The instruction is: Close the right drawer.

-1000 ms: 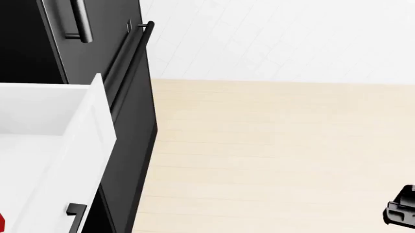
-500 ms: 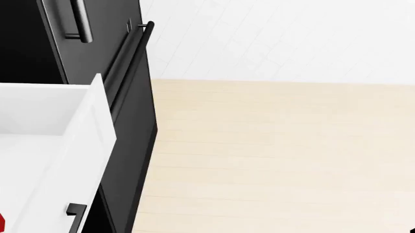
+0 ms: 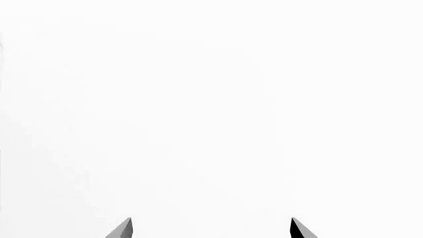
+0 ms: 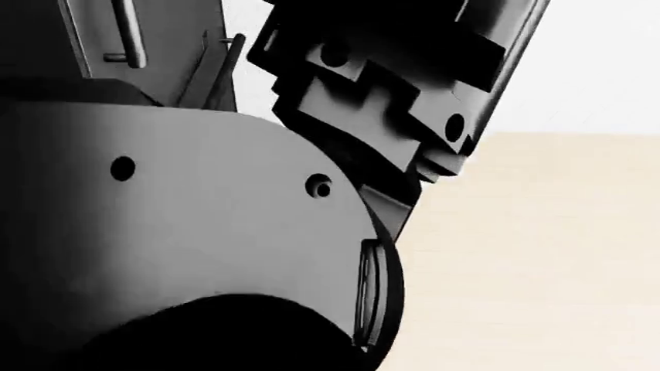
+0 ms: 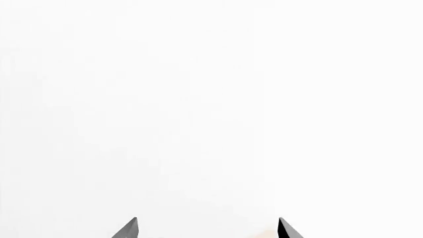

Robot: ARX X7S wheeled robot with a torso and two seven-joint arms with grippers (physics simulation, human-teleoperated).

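The right drawer is hidden in the head view behind a large dark grey and black arm segment (image 4: pixel 206 232) that fills the left and middle of the frame. My left gripper (image 3: pixel 211 229) shows only two fingertips set wide apart, open, with nothing between them, facing a plain white surface. The right gripper (image 5: pixel 208 229) looks the same: two tips (image 5: pixel 131 228) apart, open and empty, against white with a faint beige tint near the tips. I cannot tell what either white surface is.
Above the arm, a slice of the tall black panel with its long black rod handle (image 4: pixel 225 66) shows, and a grey bar handle (image 4: pixel 126 31) beside it. Beige plank floor (image 4: pixel 536 255) lies to the right below a white wall (image 4: pixel 598 62).
An arm has swung up close in front of the head camera and now covers the white drawer seen before. The gripper at the lower right corner dropped out of the head view.
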